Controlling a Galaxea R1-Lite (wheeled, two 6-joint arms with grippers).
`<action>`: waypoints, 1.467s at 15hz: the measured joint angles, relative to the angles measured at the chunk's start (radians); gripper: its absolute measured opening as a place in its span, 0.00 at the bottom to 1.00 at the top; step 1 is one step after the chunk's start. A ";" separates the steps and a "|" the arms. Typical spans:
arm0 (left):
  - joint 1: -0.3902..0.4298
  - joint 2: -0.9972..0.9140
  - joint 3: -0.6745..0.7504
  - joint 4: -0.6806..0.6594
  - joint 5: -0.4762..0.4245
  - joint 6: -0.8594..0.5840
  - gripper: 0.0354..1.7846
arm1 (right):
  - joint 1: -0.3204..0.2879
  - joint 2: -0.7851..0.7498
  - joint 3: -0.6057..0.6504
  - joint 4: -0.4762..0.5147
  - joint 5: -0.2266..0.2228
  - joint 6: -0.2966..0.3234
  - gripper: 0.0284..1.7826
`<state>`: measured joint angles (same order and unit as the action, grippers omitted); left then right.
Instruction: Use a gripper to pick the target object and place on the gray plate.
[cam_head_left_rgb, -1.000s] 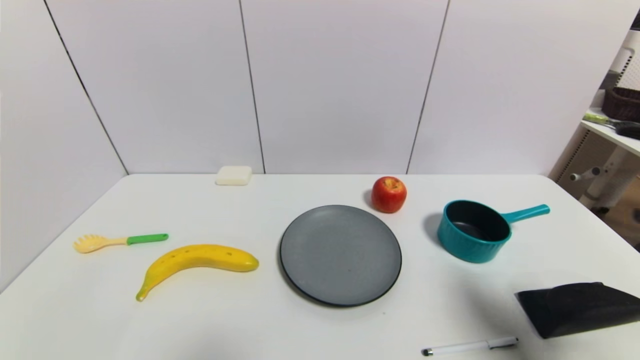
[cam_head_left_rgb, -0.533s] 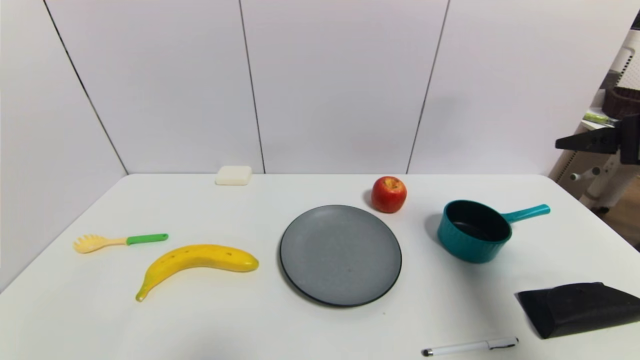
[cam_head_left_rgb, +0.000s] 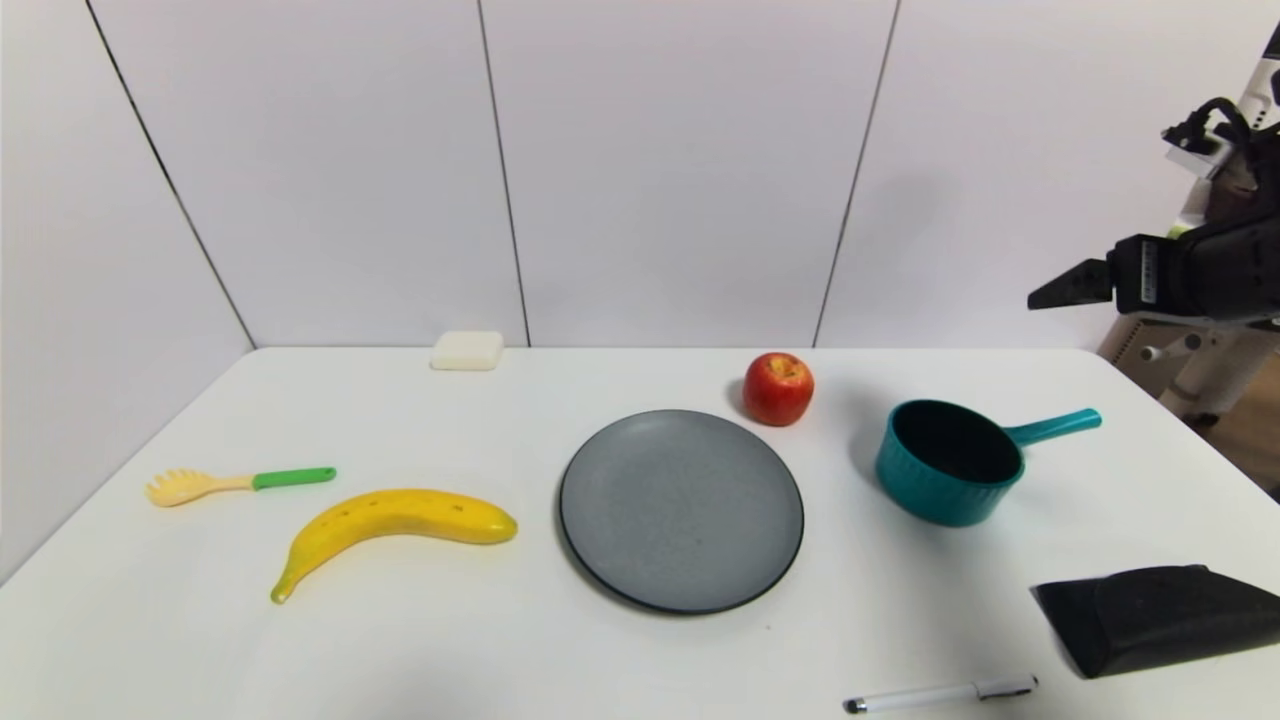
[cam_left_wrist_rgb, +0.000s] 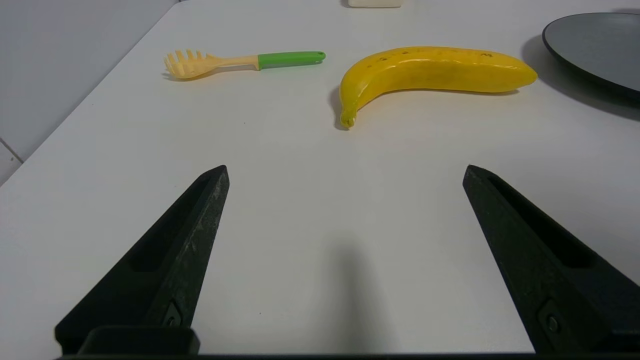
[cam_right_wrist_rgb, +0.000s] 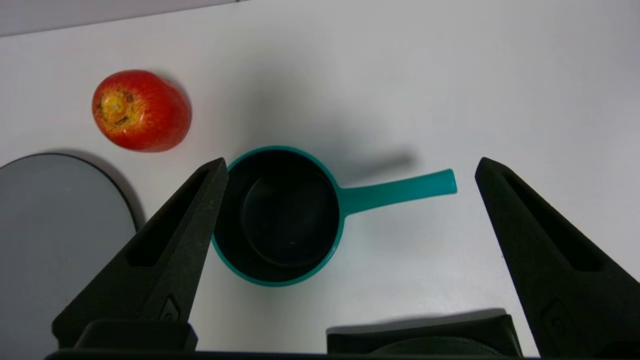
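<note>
The teal saucepan (cam_head_left_rgb: 948, 465) stands on the white table right of the gray plate (cam_head_left_rgb: 680, 510), its handle (cam_head_left_rgb: 1050, 425) pointing right. My right gripper (cam_head_left_rgb: 1060, 288) hangs high in the air at the right edge, above and right of the pan. In the right wrist view the right gripper (cam_right_wrist_rgb: 351, 162) is open and empty, looking down on the saucepan (cam_right_wrist_rgb: 280, 215) and the plate's edge (cam_right_wrist_rgb: 55, 240). My left gripper (cam_left_wrist_rgb: 345, 170) is open and empty, low over the table's front left; it is out of the head view.
A red apple (cam_head_left_rgb: 778, 388) sits behind the plate. A yellow banana (cam_head_left_rgb: 400, 518) and a pasta fork (cam_head_left_rgb: 235, 483) lie at the left. A white block (cam_head_left_rgb: 467, 350) sits by the wall. A black pouch (cam_head_left_rgb: 1160, 615) and a pen (cam_head_left_rgb: 940, 692) lie at the front right.
My right arm has come into the head view from the right edge and moved left, toward the space above the saucepan. Nothing on the table has moved.
</note>
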<state>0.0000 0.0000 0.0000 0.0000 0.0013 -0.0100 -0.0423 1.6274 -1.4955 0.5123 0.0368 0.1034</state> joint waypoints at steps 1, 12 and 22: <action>0.000 0.000 0.000 0.000 0.000 0.000 0.94 | 0.001 0.022 -0.019 0.000 -0.021 0.025 0.96; 0.000 0.000 0.000 0.000 0.000 0.000 0.94 | 0.114 0.230 -0.203 0.301 -0.381 0.638 0.96; 0.000 0.000 0.000 0.000 0.000 0.000 0.94 | 0.146 0.347 -0.257 0.430 -0.370 1.064 0.96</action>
<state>0.0000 0.0000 0.0000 0.0000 0.0017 -0.0104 0.1038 1.9749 -1.7521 0.9423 -0.3332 1.1679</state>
